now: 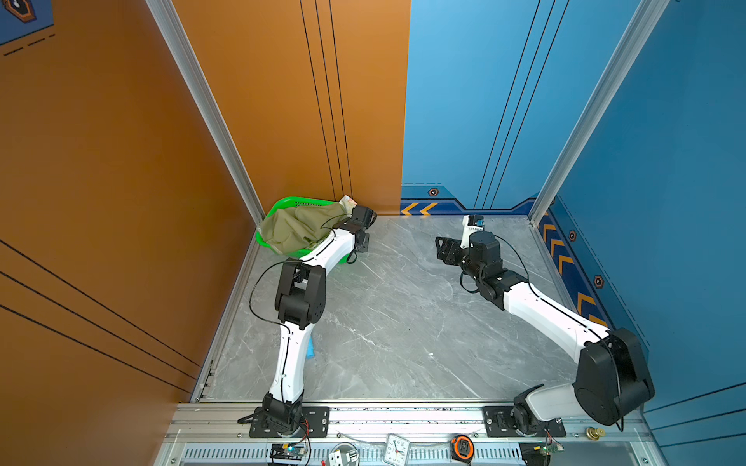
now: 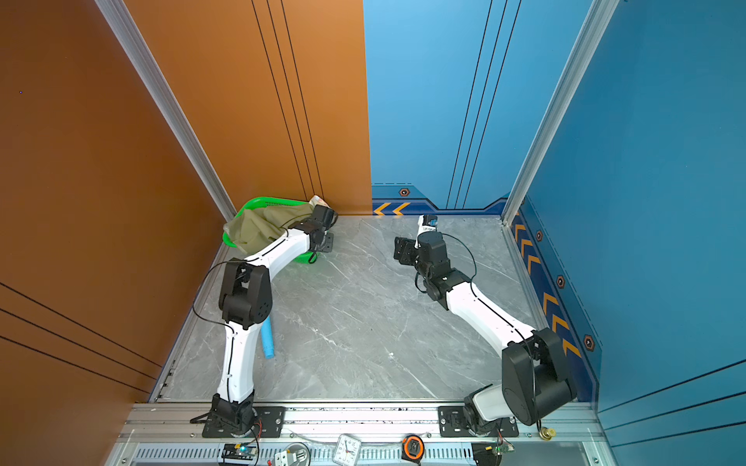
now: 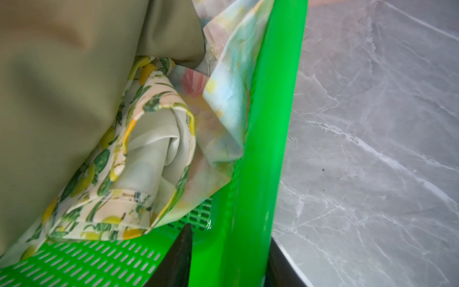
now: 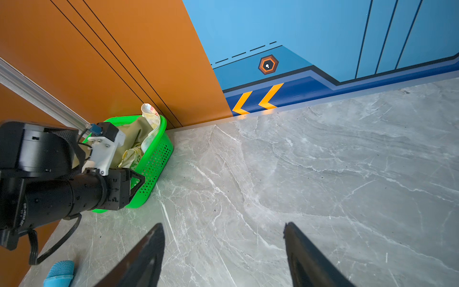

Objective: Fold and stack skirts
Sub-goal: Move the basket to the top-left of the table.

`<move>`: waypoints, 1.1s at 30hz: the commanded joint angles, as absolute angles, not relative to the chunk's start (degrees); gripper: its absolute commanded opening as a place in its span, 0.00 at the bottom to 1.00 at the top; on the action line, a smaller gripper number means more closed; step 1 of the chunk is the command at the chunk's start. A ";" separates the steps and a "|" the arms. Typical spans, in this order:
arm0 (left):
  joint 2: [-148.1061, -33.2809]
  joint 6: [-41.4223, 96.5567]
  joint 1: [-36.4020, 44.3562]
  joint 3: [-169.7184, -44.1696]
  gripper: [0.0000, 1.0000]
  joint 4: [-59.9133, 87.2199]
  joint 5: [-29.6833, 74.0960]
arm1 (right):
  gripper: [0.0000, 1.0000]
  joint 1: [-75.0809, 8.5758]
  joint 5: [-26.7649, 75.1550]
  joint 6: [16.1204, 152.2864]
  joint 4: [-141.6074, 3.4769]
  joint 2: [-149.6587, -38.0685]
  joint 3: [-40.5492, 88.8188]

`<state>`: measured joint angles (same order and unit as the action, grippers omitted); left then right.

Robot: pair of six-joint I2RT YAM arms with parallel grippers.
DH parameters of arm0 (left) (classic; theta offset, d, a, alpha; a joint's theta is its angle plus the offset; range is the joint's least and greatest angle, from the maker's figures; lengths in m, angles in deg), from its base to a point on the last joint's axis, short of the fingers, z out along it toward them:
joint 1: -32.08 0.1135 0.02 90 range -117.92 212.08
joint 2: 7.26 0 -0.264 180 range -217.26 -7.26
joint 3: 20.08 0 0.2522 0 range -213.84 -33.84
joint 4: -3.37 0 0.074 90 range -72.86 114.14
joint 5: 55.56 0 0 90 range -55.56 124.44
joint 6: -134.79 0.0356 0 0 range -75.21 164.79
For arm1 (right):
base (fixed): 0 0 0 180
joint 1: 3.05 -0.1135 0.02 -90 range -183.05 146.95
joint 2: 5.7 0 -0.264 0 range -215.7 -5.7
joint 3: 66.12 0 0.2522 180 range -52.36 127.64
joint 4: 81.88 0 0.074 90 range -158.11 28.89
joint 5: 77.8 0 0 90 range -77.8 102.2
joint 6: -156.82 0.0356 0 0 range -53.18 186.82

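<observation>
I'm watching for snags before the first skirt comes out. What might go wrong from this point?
1. The left gripper has its fingers astride the green basket's rim, not on cloth. A grip there would likely drag or tip the basket rather than lift a skirt.
2. The olive skirt lies over the lemon skirt and the pastel skirt, so pulling one may haul the others out.

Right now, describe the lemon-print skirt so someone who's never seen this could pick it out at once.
On the table, find the green basket in the far corner by the orange wall. Inside it, the lemon-print skirt lies beneath the olive-green skirt, beside the pastel floral skirt. It alone has yellow lemons and green leaves on white.
</observation>
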<state>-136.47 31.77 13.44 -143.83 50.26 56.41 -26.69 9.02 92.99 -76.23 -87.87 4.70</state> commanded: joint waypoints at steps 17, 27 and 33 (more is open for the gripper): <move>-138.27 18.16 15.83 -146.90 0.35 52.21 65.09 | 0.76 -26.98 11.73 93.19 -79.28 -87.06 0.63; -139.24 25.61 16.06 -150.47 0.73 51.73 62.35 | 0.83 -26.78 11.68 92.32 -79.01 -85.16 0.12; -132.19 37.63 14.87 -149.62 0.98 51.32 58.47 | 1.00 -27.01 7.10 92.80 -71.31 -84.76 5.52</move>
